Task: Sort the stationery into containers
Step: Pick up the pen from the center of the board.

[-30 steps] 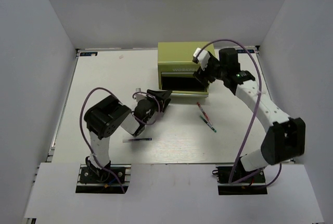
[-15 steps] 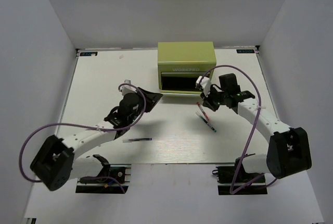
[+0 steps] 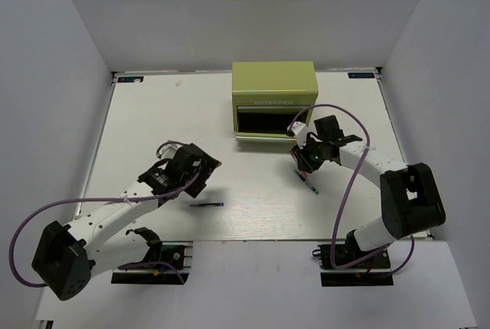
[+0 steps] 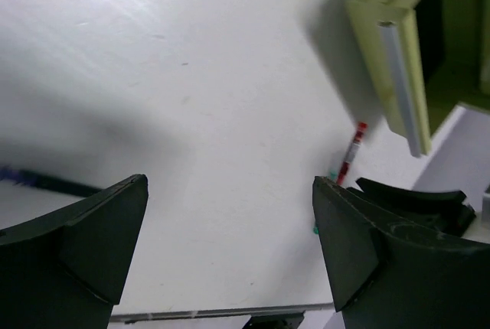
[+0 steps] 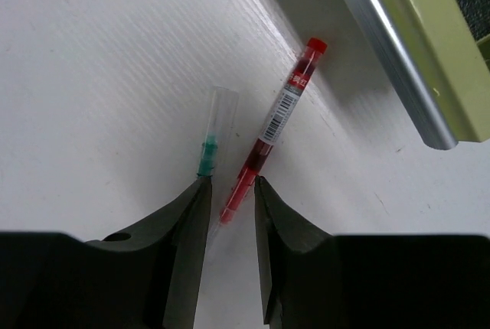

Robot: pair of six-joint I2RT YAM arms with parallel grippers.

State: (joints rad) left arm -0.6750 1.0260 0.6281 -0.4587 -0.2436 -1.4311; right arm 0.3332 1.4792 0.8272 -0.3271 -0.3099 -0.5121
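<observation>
Chest: the yellow-green tool chest (image 3: 273, 92) stands at the far side of the tabletop (image 3: 153, 122), with its bottom drawer (image 3: 264, 131) pulled open.
Already sorted: I cannot tell; the drawer's inside is dark and nothing shows in it.
Left to sort: three pens lie loose on the tabletop, so by my reckoning most of the job remains.
Red pen (image 5: 273, 128): just in front of the open drawer, beside the green pen (image 5: 210, 148) and not touching it.
Dark-blue pen (image 3: 205, 206): well apart from the chest, near the left arm.
Right gripper (image 5: 230, 195): low over the tabletop, jaws narrow, straddling the red pen's thin lower end with a sliver of gap on each side; not clamped yet.
Left gripper (image 4: 230, 218): spread wide, holding nothing, above bare tabletop with the dark-blue pen off to one side.
Step in hand: probably grasping the red pen for the drawer.
</observation>
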